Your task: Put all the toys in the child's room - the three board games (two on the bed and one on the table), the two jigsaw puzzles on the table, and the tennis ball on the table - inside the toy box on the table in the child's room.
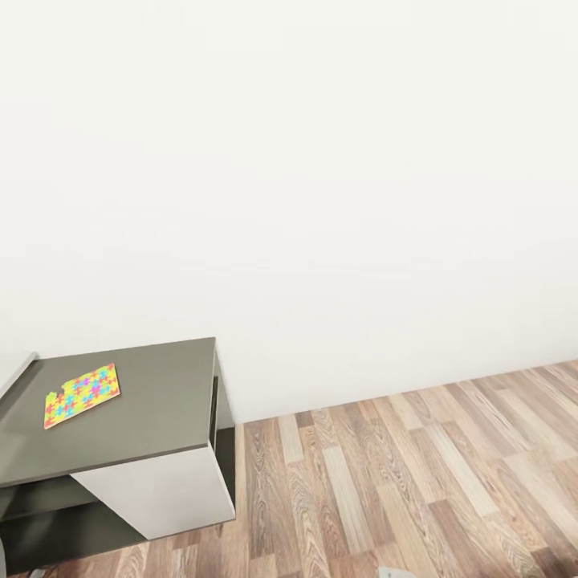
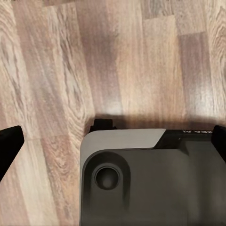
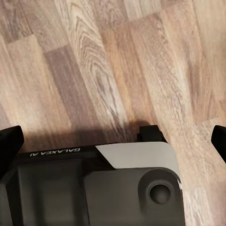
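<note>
One jigsaw puzzle [image 1: 81,394] lies on the dark lower section of the table [image 1: 152,417] at the head view's lower left, not yet boxed, while both grippers hang wide and empty over the wooden floor [image 1: 417,482].

We see a big plain white wall [image 1: 321,177]. Under it lies a wooden floor [image 1: 417,482] made of long brown planks, some light and some dark. The floor meets the wall along a slanted line. A dark shadow [image 2: 136,120] falls on the planks.
</note>
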Tool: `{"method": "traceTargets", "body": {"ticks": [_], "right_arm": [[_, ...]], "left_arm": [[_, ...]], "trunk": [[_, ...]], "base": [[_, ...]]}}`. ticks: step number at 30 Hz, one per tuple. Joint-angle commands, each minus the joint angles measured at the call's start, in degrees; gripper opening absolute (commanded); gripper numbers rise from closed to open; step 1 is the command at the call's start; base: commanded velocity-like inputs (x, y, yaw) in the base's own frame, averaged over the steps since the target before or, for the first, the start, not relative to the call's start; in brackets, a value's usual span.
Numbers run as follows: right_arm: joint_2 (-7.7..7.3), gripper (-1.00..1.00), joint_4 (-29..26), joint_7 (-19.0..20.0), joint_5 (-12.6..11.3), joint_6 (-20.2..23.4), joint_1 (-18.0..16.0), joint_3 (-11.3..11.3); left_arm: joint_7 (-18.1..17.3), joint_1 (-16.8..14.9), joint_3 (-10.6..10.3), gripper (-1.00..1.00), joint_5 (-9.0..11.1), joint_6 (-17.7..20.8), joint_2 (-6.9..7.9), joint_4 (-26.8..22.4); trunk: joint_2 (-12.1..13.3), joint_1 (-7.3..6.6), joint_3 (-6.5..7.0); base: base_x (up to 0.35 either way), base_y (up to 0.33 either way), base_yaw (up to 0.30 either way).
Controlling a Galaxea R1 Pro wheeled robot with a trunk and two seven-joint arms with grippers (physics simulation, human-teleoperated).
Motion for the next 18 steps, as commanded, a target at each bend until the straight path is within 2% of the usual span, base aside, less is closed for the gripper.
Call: {"method": "traceTargets", "body": {"ticks": [1, 6, 13, 18], "right_arm": [[0.05, 1.0, -0.13, -0.12, -0.26, 0.27, 0.0, -0.33], [0.05, 1.0, -0.13, -0.12, -0.25, 0.27, 0.0, -0.33], [0.05, 1.0, -0.13, -0.12, -0.26, 0.27, 0.0, -0.33], [0.05, 1.0, -0.13, -0.12, -0.25, 0.27, 0.0, -0.33]], "left_arm": [[-0.07, -0.03, -0.06, 1.0, 0.27, -0.18, 0.01, 0.05], [-0.07, -0.03, -0.06, 1.0, 0.27, -0.19, 0.02, 0.06], [-0.07, -0.03, -0.06, 1.0, 0.27, -0.19, 0.02, 0.07], [-0.07, -0.03, -0.06, 1.0, 0.27, -0.19, 0.01, 0.07]], "trunk": [[-0.04, 0.0, -0.06], [-0.04, 0.0, -0.06], [-0.04, 0.0, -0.06], [-0.04, 0.0, -0.06]], "base": [[0.004, -0.001, 0.0], [0.005, 0.0, -0.12], [0.056, -0.007, -0.244], [0.086, -0.091, -0.224]]}}
